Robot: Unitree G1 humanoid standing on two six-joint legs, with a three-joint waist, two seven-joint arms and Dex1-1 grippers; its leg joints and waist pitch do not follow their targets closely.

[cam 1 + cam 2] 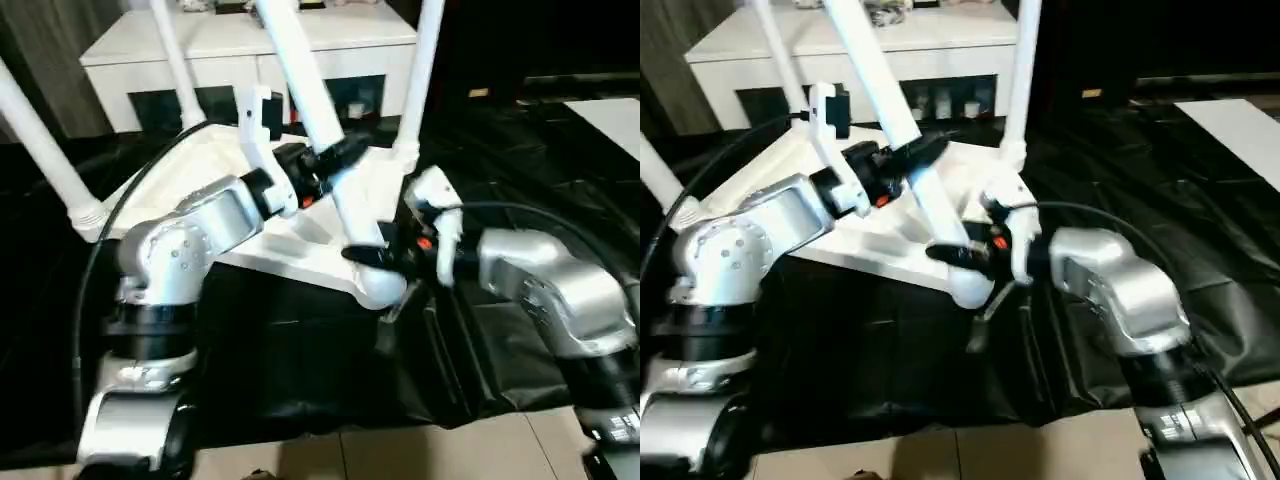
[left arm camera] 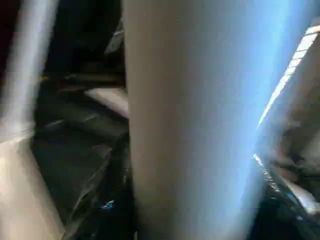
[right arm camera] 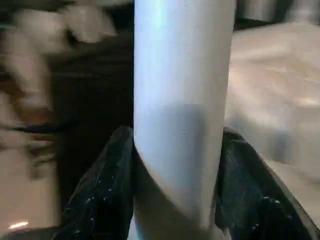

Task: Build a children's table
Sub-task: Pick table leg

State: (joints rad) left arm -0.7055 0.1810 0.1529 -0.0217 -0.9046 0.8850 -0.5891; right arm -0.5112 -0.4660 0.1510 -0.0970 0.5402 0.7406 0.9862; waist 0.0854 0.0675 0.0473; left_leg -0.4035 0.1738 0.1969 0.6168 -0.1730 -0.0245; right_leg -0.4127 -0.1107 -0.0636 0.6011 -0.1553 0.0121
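The children's table (image 1: 300, 255) lies upside down on the black-covered worktop (image 1: 520, 330), three legs standing upright at its corners. My left end effector (image 1: 325, 165) is closed around the middle of the tilted fourth leg (image 1: 320, 120). My right end effector (image 1: 385, 255) clamps the same leg near its base at the table's near corner.

no readable text, labels, brands, numbers or signs anywhere
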